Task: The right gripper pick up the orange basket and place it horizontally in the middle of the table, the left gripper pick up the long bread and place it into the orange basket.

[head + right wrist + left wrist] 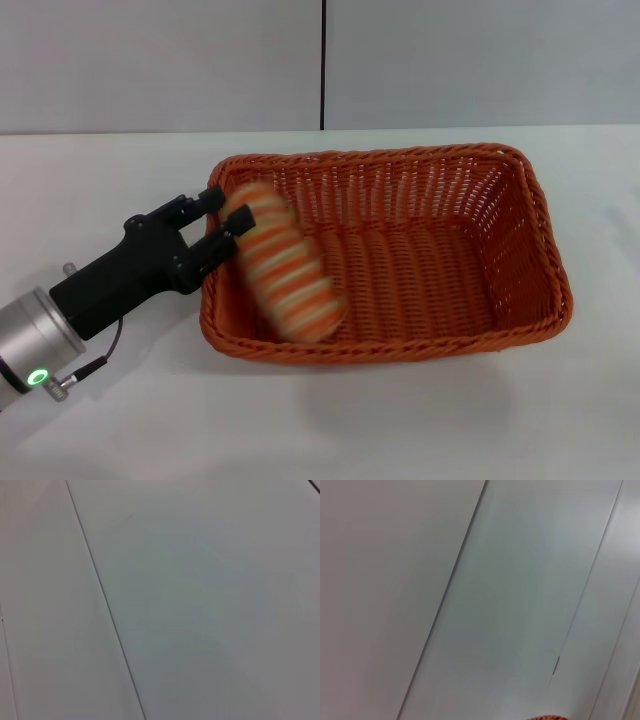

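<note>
In the head view the orange basket [500,260] lies lengthwise across the middle of the white table [120,170]. The long bread [285,265], striped orange and cream, is blurred and is dropping into the basket's left end. My left gripper [227,215] reaches in from the left at the basket's left rim. Its black fingers [210,200] are spread, with the bread's upper end just past the tips. A sliver of orange [547,717] shows in the left wrist view. The right gripper is out of view.
A pale wall with a dark vertical seam [323,60] stands behind the table. The right wrist view shows only wall panels [200,605].
</note>
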`<state>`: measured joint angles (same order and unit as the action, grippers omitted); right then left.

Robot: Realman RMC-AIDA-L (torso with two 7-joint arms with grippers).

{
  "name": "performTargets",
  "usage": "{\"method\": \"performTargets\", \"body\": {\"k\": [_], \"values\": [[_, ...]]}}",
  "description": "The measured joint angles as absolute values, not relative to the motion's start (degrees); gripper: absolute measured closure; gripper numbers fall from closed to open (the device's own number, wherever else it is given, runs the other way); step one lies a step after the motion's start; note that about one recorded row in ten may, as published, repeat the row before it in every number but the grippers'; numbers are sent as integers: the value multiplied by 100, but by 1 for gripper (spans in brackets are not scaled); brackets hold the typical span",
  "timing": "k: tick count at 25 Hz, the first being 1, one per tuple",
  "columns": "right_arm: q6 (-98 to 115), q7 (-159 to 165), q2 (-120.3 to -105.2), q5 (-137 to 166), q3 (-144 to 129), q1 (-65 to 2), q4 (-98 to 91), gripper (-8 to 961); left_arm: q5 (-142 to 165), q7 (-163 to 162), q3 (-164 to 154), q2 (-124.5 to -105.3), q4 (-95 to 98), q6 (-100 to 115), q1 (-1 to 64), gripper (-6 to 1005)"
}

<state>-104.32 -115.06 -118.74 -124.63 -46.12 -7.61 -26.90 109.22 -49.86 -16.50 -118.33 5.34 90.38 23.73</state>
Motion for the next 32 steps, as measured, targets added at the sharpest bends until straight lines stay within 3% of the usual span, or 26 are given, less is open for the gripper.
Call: {"method": "performTargets", "body": {"k": [11,20,32], "values": [[-10468,-11488,-11881,-12490,-4617,-836,-2765,315,10834,-5472,-1575,-11809,1561,10116,1802,230],[-10358,-11561,-11878,-12507,-3906,-1031,-2820,315,10730,-5525,-733,-11780,2311,10886,1141,213],[-9450,-11943,-11845,-12492,-2487,-1864,-2653,315,10461,-4909,-628,-11813,1833,11262,324,212]]}}
